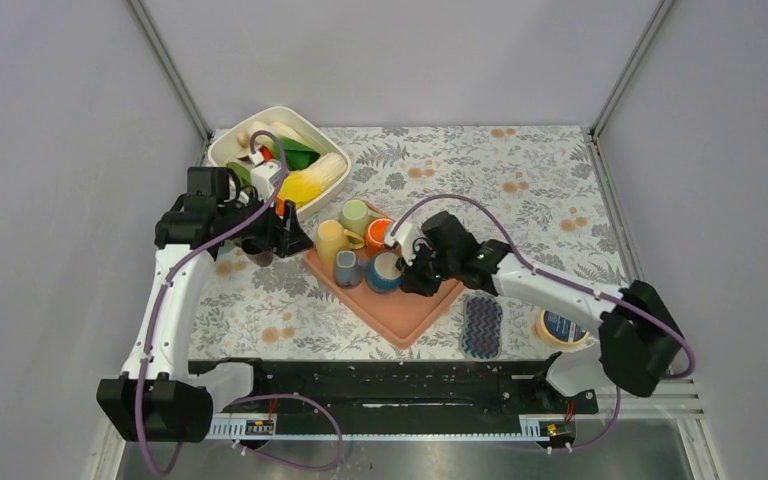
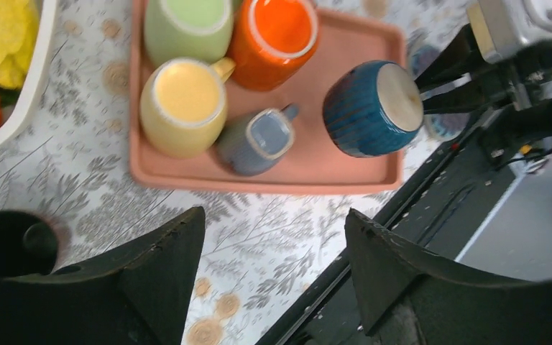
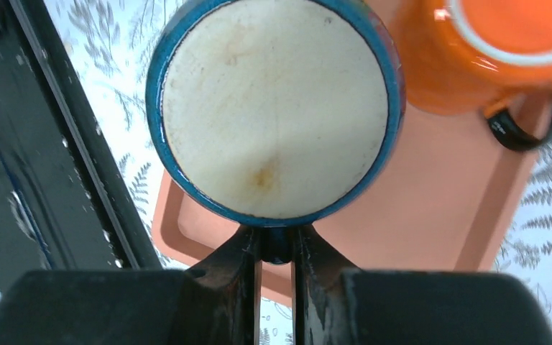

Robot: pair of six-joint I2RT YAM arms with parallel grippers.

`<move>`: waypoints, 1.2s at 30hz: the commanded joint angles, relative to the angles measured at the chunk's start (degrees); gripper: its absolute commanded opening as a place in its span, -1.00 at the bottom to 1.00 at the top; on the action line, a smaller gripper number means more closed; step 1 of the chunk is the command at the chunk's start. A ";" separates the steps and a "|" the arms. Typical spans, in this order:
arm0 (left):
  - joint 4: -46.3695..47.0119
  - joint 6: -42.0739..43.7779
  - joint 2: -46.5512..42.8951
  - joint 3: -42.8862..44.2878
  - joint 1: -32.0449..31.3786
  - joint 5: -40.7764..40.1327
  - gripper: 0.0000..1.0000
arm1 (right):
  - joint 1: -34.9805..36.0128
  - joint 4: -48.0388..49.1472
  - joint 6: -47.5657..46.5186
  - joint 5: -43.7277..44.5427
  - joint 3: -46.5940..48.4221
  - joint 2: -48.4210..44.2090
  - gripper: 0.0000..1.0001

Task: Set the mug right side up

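The blue mug is bottom up over the near part of the salmon tray, its cream base showing. It is tilted, base toward the right, in the left wrist view. My right gripper is shut on the mug's handle; in the right wrist view the fingers pinch the dark blue handle just below the mug's base. My left gripper is open and empty over the tablecloth left of the tray, its jaws wide apart.
The tray also holds bottom-up yellow, green, orange and small grey-blue mugs. A white bowl of toy food stands at the back left. A sponge and a tape roll lie to the right. A dark cup sits by the left fingers.
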 commanded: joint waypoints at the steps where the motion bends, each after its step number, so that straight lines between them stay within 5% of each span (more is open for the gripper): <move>1: 10.57 -14.41 -2.99 1.34 -1.38 10.93 0.51 | -3.14 17.74 18.68 -1.52 -4.87 -10.53 -1.00; 5: 17.15 -24.18 -2.02 0.70 -4.83 20.56 0.66 | -3.26 36.12 33.55 1.66 -11.42 -17.74 -1.00; 11: 26.22 -36.61 0.70 -0.34 -10.99 22.84 0.72 | -3.28 48.10 44.03 4.40 -12.11 -21.68 -1.00; 22: 43.81 -48.97 0.73 1.42 -15.51 23.63 0.42 | -3.20 55.16 50.68 3.42 -10.54 -20.33 -1.00; 36: 52.01 -54.03 2.30 1.61 -21.59 20.58 0.19 | -2.28 59.86 53.75 -0.01 -9.12 -17.42 -1.00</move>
